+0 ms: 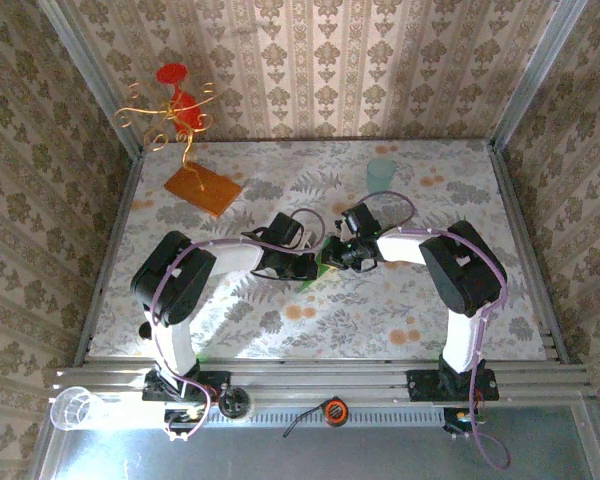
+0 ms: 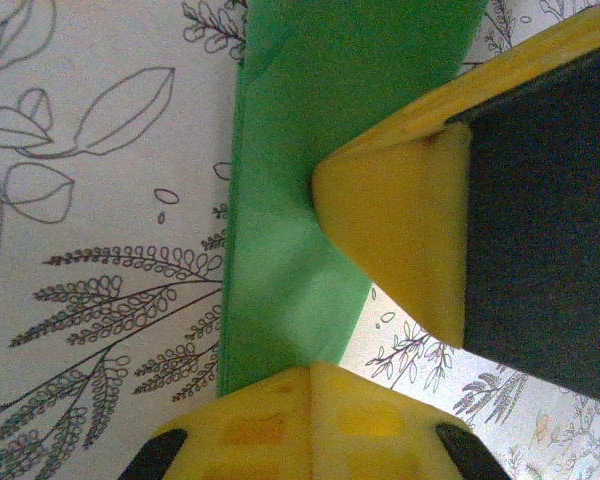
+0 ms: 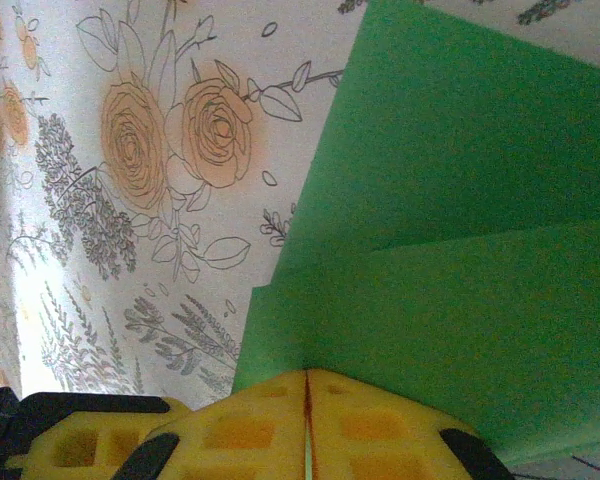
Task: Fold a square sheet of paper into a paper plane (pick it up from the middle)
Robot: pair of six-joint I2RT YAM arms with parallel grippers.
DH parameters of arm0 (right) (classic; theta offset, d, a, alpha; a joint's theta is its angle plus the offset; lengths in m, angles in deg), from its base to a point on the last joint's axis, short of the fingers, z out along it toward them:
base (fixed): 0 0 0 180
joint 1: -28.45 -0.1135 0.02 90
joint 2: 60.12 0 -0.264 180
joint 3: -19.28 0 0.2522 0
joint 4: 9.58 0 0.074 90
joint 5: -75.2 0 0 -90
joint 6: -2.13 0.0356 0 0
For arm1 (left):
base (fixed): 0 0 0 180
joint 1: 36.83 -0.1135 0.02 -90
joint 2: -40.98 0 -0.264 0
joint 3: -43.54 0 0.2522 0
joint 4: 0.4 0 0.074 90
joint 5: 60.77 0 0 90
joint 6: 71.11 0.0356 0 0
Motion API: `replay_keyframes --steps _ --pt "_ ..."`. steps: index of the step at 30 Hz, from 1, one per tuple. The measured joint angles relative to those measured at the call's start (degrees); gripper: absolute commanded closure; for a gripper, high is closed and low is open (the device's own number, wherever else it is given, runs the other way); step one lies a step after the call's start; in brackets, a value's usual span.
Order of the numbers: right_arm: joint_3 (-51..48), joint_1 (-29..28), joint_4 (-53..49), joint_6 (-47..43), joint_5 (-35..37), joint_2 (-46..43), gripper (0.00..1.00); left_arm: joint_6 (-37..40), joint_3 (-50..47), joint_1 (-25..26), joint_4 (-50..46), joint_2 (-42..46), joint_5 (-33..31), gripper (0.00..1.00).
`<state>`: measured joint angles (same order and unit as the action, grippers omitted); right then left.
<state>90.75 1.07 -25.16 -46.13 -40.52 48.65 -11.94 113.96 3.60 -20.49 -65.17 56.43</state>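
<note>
The paper plane (image 1: 318, 268) is a folded green sheet held between both arms at the middle of the table. In the left wrist view it is a narrow green strip (image 2: 300, 150) with layered edges running into my left gripper (image 2: 312, 368), whose yellow fingers are shut on its end. The right arm's yellow finger (image 2: 400, 220) pinches the same strip from the right and dents it. In the right wrist view the green folds (image 3: 450, 240) spread wide, and my right gripper (image 3: 307, 378) is shut on them, a thin green edge showing in the seam. From above, the left gripper (image 1: 308, 266) and the right gripper (image 1: 340, 256) nearly touch.
An orange-brown board (image 1: 202, 188) with a gold wire stand and red piece stands at the back left. A teal cup (image 1: 381, 174) stands at the back right. A clear cup (image 1: 72, 408) and an orange roll (image 1: 333, 410) lie on the near rail. Walls enclose the floral table (image 1: 430, 320).
</note>
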Motion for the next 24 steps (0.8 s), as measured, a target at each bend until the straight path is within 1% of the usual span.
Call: replay_keyframes --steps 5,9,13,24 --pt "0.1 0.0 -0.1 -0.8 0.4 0.2 0.93 0.0 0.0 0.0 0.0 0.0 0.2 0.91" --pt "0.7 0.0 -0.1 -1.7 0.3 0.7 0.94 0.0 0.0 0.0 0.6 0.1 1.1 0.89" --pt "1.0 0.0 -0.1 -2.8 0.2 1.0 0.95 -0.1 0.0 0.0 1.4 0.1 1.9 0.89" --pt "2.6 0.2 -0.4 -4.3 -0.5 2.3 0.96 0.0 0.0 -1.0 2.1 -0.8 2.8 0.9"
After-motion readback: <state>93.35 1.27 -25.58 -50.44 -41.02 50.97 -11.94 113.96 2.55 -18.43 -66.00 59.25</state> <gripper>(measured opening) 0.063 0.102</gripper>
